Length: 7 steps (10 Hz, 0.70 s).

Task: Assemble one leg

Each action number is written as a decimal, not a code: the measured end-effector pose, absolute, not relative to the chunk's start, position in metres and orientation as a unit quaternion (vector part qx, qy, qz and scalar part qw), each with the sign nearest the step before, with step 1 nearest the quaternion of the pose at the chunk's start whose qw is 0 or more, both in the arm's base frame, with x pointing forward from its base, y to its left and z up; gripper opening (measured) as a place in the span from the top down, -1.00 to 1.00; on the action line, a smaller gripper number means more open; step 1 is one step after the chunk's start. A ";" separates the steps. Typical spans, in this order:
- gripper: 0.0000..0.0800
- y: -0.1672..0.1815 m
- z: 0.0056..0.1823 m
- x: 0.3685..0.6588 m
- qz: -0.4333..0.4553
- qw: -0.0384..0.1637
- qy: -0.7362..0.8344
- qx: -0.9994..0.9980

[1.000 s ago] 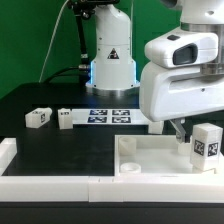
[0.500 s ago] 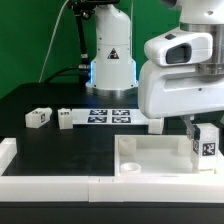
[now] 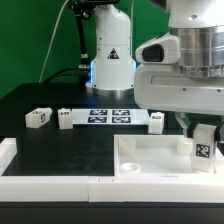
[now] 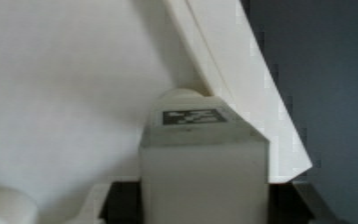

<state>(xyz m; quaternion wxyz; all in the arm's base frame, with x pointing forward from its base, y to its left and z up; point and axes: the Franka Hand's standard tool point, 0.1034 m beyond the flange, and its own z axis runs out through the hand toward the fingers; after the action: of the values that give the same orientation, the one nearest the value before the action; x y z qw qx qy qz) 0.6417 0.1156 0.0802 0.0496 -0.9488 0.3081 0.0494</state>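
Note:
My gripper [image 3: 203,130] is shut on the leg [image 3: 203,146], a small white block with a black-and-white tag facing the camera. It holds the leg upright over the near corner of the white tray [image 3: 150,158] at the exterior view's right. I cannot tell whether the leg's lower end touches the tray. In the wrist view the leg [image 4: 204,150] stands between the two dark fingers [image 4: 126,202], with its tagged end against the tray's raised wall [image 4: 229,60].
Three more white legs lie on the black table: two at the exterior view's left [image 3: 38,117] [image 3: 65,118] and one behind the tray [image 3: 156,121]. The marker board [image 3: 110,115] lies by the robot base. A white rail [image 3: 60,185] runs along the front.
The arm's body has turned, uncovering more of the leg behind the tray. The held leg has stayed almost in place.

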 end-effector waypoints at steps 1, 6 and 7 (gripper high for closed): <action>0.27 0.115 0.080 0.642 0.050 0.051 0.356 -0.932; 0.27 0.114 0.080 0.643 0.060 0.047 0.503 -0.861; -0.16 0.115 0.080 0.643 0.059 0.049 0.485 -0.871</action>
<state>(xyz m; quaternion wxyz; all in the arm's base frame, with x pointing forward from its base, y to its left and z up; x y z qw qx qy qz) 0.6429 0.1148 0.0803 0.0486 -0.8711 0.4851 0.0590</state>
